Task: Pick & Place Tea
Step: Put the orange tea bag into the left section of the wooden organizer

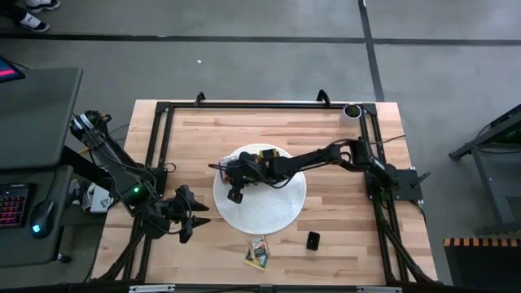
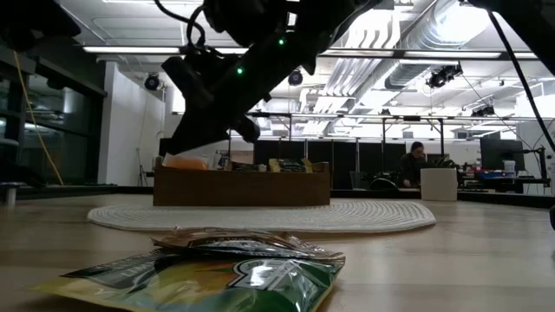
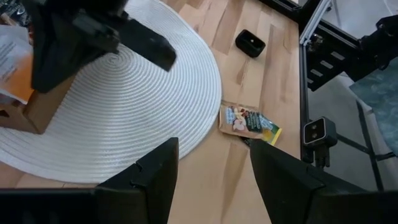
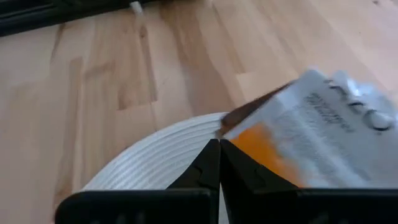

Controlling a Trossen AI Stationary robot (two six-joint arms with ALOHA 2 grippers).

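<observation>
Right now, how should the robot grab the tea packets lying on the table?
The tea packets lie flat on the wood beside the white mat, one atop another. Probably best to come straight down and pinch a free edge. The left gripper is open and nearest; the right gripper is over the mat.

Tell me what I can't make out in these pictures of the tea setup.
- Wooden box: in the high view the right arm covers most of it, so its compartments cannot be counted.
- Right gripper: fingers shut, but the wrist view is too blurred to tell whether they pinch the orange and white packet.
- Tea packets on the table: their number is unclear; they overlap in the low view.
- Left gripper: open, waiting at the table's left edge.
</observation>
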